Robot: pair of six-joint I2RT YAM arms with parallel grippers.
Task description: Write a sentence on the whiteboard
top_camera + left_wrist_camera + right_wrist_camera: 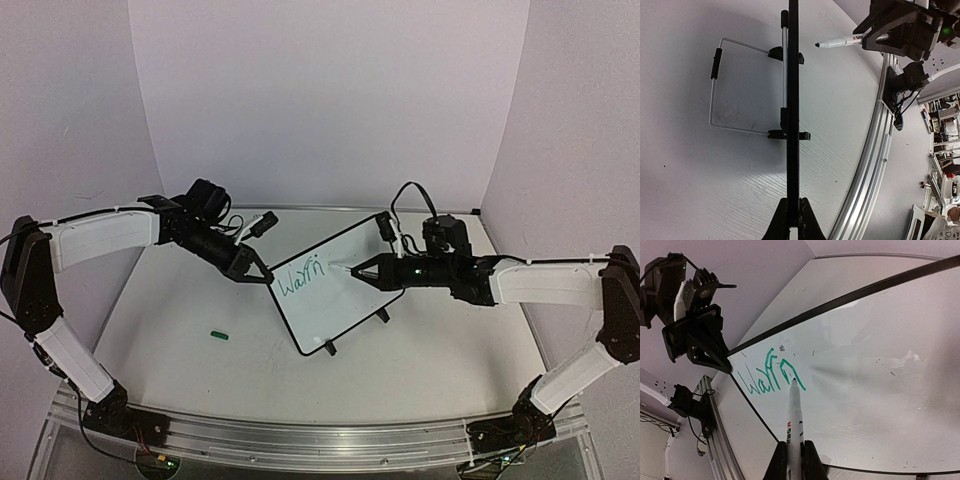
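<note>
Whiteboard [335, 290] stands on grey table [180, 300] w/ lilac walls [330, 90] behind.

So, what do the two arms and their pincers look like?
The left arm and right arm have white shells with black joints. The left pincer and right pincer are black and tapered. A black cable loops over the right wrist, where a green light glows.

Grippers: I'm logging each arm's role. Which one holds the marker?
The right gripper, shut on the white green-tipped marker; the left gripper instead pinches the edge of the white black-framed whiteboard.
</note>
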